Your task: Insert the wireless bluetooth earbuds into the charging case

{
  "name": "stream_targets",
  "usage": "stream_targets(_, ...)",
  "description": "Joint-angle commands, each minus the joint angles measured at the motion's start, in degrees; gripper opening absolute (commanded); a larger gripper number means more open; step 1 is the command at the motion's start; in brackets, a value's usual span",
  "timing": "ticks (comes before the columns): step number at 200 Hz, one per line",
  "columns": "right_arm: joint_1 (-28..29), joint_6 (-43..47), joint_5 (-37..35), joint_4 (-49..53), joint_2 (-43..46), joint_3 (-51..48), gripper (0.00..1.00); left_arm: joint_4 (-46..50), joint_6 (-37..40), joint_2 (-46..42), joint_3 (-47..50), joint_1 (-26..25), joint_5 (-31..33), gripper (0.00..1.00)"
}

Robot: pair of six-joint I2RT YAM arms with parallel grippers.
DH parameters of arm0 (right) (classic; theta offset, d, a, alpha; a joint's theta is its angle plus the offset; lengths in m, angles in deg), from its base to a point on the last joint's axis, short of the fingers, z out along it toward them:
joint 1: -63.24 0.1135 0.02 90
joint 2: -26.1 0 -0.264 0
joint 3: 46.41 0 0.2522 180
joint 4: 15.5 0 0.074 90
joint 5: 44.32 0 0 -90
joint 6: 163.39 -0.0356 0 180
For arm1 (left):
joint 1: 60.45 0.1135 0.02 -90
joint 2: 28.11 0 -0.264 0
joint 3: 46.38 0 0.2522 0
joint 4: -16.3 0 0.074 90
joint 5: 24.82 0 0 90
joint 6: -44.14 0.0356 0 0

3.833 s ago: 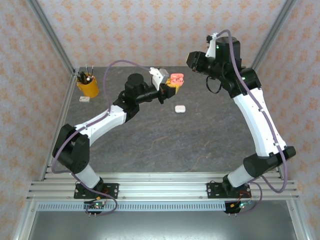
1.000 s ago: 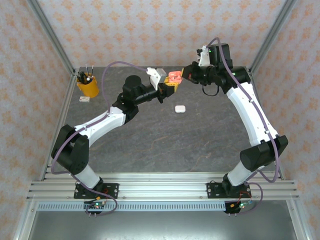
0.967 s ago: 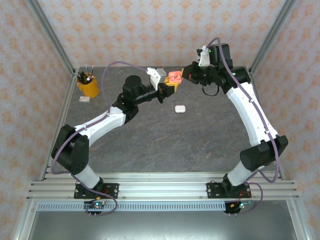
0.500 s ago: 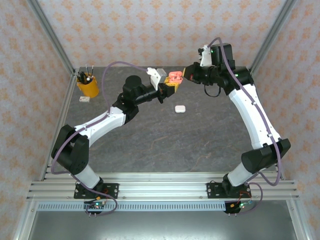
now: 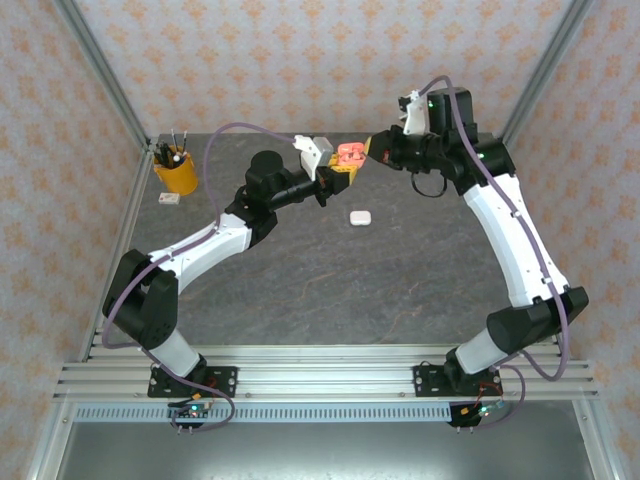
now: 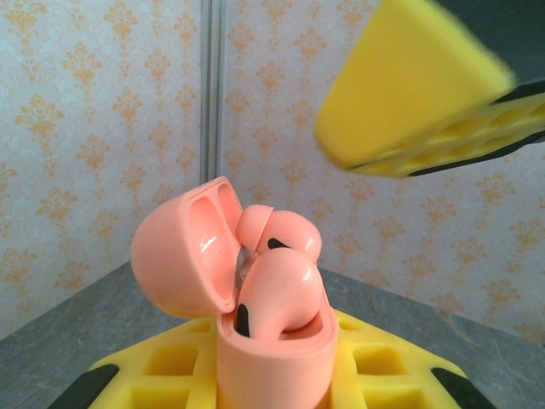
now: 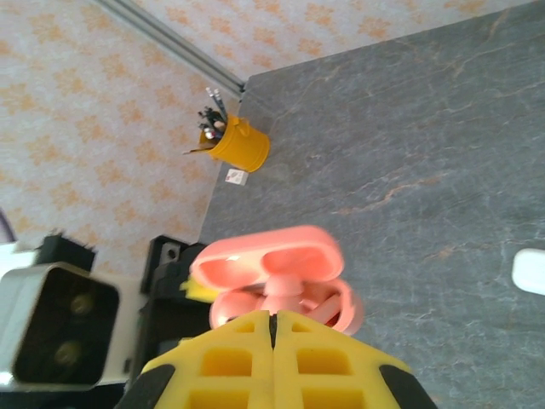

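Since a few seconds back, my right arm has swung in from up high, and its right gripper (image 5: 373, 148) now sits just beside the open coral-pink charging case (image 5: 350, 154); over the last second it has only backed off a touch. My left arm hasn't moved.

From the top camera, the left gripper (image 5: 343, 172) holds that case clear of the table (image 5: 300, 280), near the far edge. A closed white case (image 5: 360, 216) lies on the slate nearby, and a yellow pen cup (image 5: 176, 175) stands far left.

On the left wrist camera, my yellow pads (image 6: 375, 362) pinch the case body from both sides. Its lid (image 6: 183, 251) is tipped back to the left, and two coral-pink earbuds (image 6: 277, 285) sit in the wells, heads poking above the rim. The right gripper's yellow fingertip (image 6: 409, 94) hangs above and to the right, apart from the case.

On the right wrist camera, my own two fingers (image 7: 230, 362) are pressed flat together, tips just short of the case, nothing between them that I can see. The white case shows at the right edge.
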Motion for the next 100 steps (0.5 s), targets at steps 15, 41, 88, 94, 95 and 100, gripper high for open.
stream_targets(15, 0.5, -0.9, 5.5, -1.5, 2.7, -1.9, 0.0, -2.5, -0.8, 0.5, -1.9, -0.1, -0.2, 0.0)
stream_targets(41, 0.9, -1.0, 6.0, -2.3, 2.5, -3.3, 0.0, -2.4, -0.8, 0.5, -2.0, -0.1, -0.3, 0.0)
stream_targets(88, 1.3, -1.7, 6.6, -3.9, 1.2, -3.6, 0.0, -2.1, -0.8, 0.6, -2.5, -0.1, -0.4, 0.0)
stream_targets(94, 1.4, -1.7, 6.6, -4.1, 0.9, -3.6, 0.0, -2.0, -0.8, 0.5, -2.5, -0.1, -0.4, 0.0)
stream_targets(95, 1.4, -1.7, 6.6, -4.1, 0.9, -3.6, 0.0, -1.9, -0.8, 0.5, -2.5, -0.1, -0.4, 0.0)
stream_targets(100, 1.3, -1.6, 6.6, -4.1, 0.8, -3.6, 0.0, -2.0, -0.7, 0.5, -2.5, -0.1, -0.5, 0.0)
